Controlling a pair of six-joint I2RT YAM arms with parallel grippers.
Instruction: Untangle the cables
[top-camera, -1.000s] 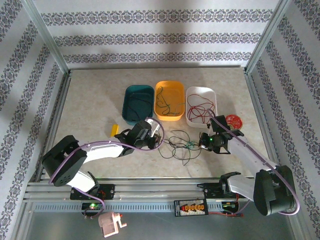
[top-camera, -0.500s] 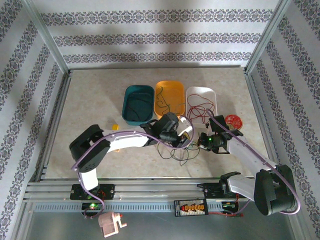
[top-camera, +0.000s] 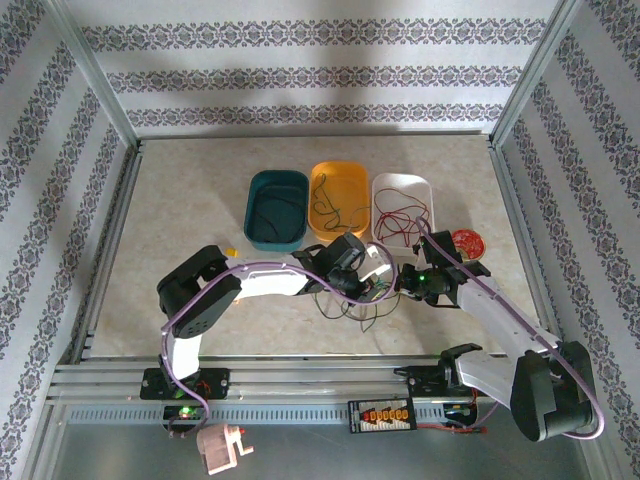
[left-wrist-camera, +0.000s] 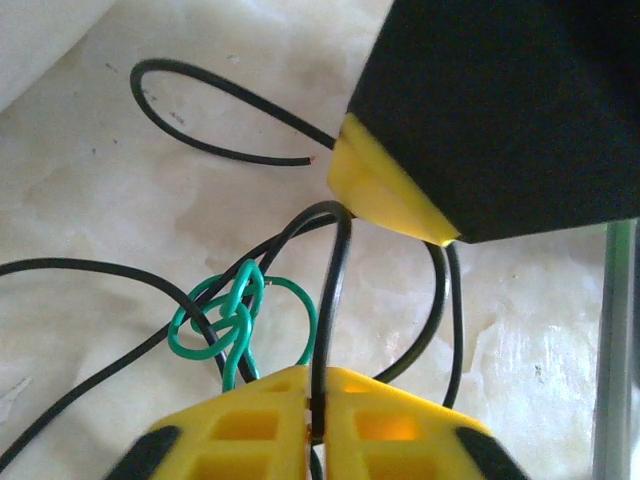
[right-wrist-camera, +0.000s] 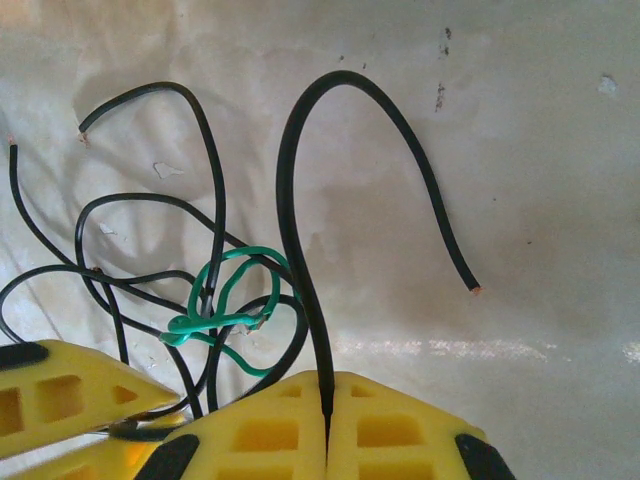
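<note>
A loose tangle of black cables (top-camera: 345, 298) with one knotted green cable (left-wrist-camera: 225, 318) lies on the table in front of the trays. My left gripper (left-wrist-camera: 318, 425) is shut on a black cable (left-wrist-camera: 336, 265) that rises between its yellow fingers, just right of the green knot. My right gripper (right-wrist-camera: 327, 425) is shut on another black cable (right-wrist-camera: 288, 200) that arches up and ends free at the right. The green knot (right-wrist-camera: 232, 298) lies left of it. From above, the left gripper (top-camera: 380, 282) and right gripper (top-camera: 403, 285) nearly meet at the tangle's right side.
Three trays stand behind the tangle: a teal tray (top-camera: 277, 235), an orange tray (top-camera: 338, 168) with green wires and a white tray (top-camera: 402, 180) with red wires. A red coil disc (top-camera: 467, 241) lies right of them. A small yellow piece (top-camera: 230, 251) lies at the left.
My left arm has swung right from beside the yellow piece to the tangle and closed on a black cable. The right gripper has stayed shut on its cable, nearly still.
</note>
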